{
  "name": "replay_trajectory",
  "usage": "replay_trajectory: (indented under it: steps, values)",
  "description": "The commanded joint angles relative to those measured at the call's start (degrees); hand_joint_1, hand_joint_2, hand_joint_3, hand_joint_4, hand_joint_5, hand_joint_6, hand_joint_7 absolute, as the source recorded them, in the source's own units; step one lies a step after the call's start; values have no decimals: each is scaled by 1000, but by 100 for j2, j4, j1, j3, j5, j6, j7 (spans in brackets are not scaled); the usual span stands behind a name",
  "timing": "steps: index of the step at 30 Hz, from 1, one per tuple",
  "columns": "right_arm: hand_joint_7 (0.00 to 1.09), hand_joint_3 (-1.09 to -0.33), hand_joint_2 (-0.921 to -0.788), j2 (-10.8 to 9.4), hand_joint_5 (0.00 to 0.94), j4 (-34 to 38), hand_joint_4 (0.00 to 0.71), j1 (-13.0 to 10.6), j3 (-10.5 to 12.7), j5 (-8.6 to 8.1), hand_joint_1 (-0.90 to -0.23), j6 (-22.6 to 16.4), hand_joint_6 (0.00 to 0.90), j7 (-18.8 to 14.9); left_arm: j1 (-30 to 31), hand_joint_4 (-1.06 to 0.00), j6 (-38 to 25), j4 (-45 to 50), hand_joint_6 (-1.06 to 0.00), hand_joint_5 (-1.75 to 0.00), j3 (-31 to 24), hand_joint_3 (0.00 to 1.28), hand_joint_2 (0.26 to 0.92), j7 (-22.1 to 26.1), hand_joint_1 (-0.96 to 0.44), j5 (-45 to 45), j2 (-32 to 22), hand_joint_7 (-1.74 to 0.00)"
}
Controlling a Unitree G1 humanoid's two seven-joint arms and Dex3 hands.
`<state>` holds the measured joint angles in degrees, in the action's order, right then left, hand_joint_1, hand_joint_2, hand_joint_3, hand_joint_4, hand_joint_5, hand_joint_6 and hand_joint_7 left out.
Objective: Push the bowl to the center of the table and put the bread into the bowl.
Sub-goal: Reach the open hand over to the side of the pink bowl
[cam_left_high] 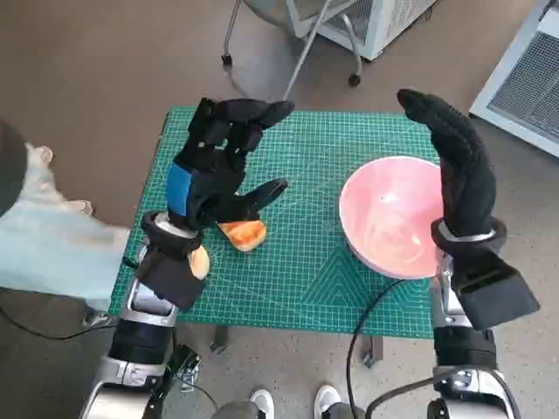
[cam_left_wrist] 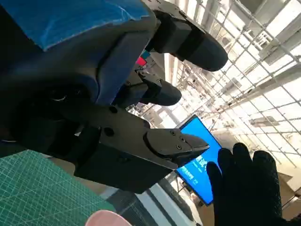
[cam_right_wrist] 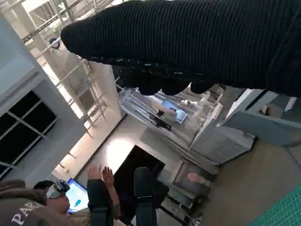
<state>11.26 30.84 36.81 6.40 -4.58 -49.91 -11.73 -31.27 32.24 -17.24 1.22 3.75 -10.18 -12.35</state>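
A pink bowl (cam_left_high: 384,218) stands on the right part of the green mat table (cam_left_high: 306,148), short of the middle. An orange-brown piece of bread (cam_left_high: 245,234) lies on the left part. My left hand (cam_left_high: 218,166) hangs over the bread with its fingers spread and holds nothing. My right hand (cam_left_high: 458,170) stands flat and upright along the bowl's right rim, fingers stretched out; it does not touch the bowl. The left wrist view shows my left hand (cam_left_wrist: 117,117), the bowl's rim (cam_left_wrist: 106,217) and the right glove (cam_left_wrist: 249,188). The right wrist view shows the glove and the room beyond.
A second orange piece (cam_left_high: 200,262) lies by my left wrist near the table's front left edge. A person's pale sleeve (cam_left_high: 44,236) reaches in from the left. A chair's wheeled legs (cam_left_high: 288,52) stand behind the table. Shoes (cam_left_high: 293,403) show at the front.
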Motion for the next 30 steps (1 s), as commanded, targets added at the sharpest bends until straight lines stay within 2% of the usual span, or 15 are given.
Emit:
replay_trajectory:
  steps: [1, 22, 26, 30]
  values:
    - [763, -681, -921, -16, 1, 77, 359, -109, -13, -64, -593, 61, 75, -48, -65, -128, -33, 56, -138, -722, -31, 456, 722, -26, -4, 33, -22, -1015]
    - [757, -661, -921, 4, 1, 55, 358, -138, -3, -170, -596, 82, 77, -100, -44, -129, -67, 114, -139, -718, -23, 446, 728, -15, -5, 49, -10, -1013]
    - [754, -663, -921, 70, 1, 134, 358, -150, 60, -198, -577, 22, 79, -112, -57, -128, -46, 79, -138, -721, -25, 446, 727, -26, -5, 41, -12, -1016]
    - [749, -664, -921, 285, 1, 511, 358, -153, 273, -233, -573, -181, 81, -82, -35, -127, -46, 69, -137, -721, -36, 446, 728, -34, -7, 39, -18, -1016]
